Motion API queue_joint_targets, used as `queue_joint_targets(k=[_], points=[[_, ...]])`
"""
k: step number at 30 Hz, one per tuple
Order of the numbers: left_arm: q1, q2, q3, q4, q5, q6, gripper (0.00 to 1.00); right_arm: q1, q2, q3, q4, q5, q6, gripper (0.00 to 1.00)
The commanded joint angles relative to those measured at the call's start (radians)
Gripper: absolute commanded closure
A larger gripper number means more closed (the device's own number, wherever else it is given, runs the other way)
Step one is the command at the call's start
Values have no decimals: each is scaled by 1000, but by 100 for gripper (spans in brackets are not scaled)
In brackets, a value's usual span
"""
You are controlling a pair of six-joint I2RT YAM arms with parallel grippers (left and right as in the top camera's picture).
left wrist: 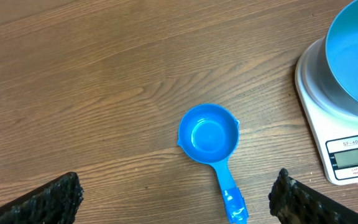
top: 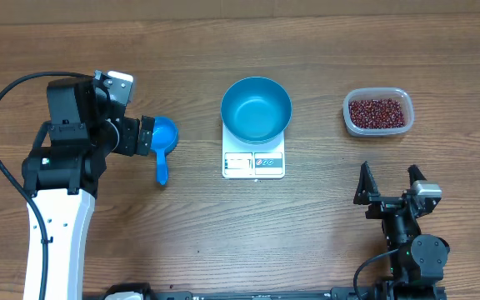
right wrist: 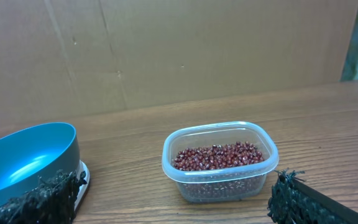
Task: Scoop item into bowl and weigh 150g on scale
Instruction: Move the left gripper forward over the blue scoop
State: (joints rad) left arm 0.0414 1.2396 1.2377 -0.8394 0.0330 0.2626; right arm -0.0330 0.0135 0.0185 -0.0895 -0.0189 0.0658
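A brown wood-grain desk [top: 140, 250] fills the overhead view. The right wrist view shows a plain cardboard wall [right wrist: 166, 50] behind it.

At the left of the overhead frame, the left arm runs off the bottom edge. The left tool [top: 148, 135] has its jaws wide apart and holds nothing. It sits just left of a small blue scoop [top: 165, 133] and partly overlaps the scoop's cup from above, but is well above it and does not touch it. In the left wrist view the scoop lies open and empty on the desk, apart from both dark fingertips [left wrist: 48, 198]. Its handle points to the lower edge of the frame, and the handle's end is nearly cut off there.

In the upper centre, the blue bowl [top: 256, 110] stands on the white scale [top: 253, 163]. The bowl covers most of the platform, leaving only the display strip showing. The bowl is empty. The display is too small to read from overhead and looks blank in the left wrist view, where the right edge of the frame cuts off the bowl.

At the upper right, well apart from the scale, a clear plastic tub [top: 347, 117] holds the red-brown beans [top: 377, 111]. How deep they lie is hard to judge.

At the lower right, the right tool [top: 389, 179] has its jaws spread and is empty, near the bottom edge and well short of the tub. In its own view, one finger [right wrist: 42, 199] hides the bowl's lower side.
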Motion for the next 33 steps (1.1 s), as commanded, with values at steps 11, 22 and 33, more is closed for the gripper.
queue_joint_targets(k=[11,22,33], points=[[5,2,30,-6,8,4,1,-4,-10,-11,5,-2,-14,0],[5,2,30,5,12,3,0,-4,-10,-11,5,-2,-14,0],[4,4,30,27,13,-7,10,-4,-10,-11,5,-2,-14,0]])
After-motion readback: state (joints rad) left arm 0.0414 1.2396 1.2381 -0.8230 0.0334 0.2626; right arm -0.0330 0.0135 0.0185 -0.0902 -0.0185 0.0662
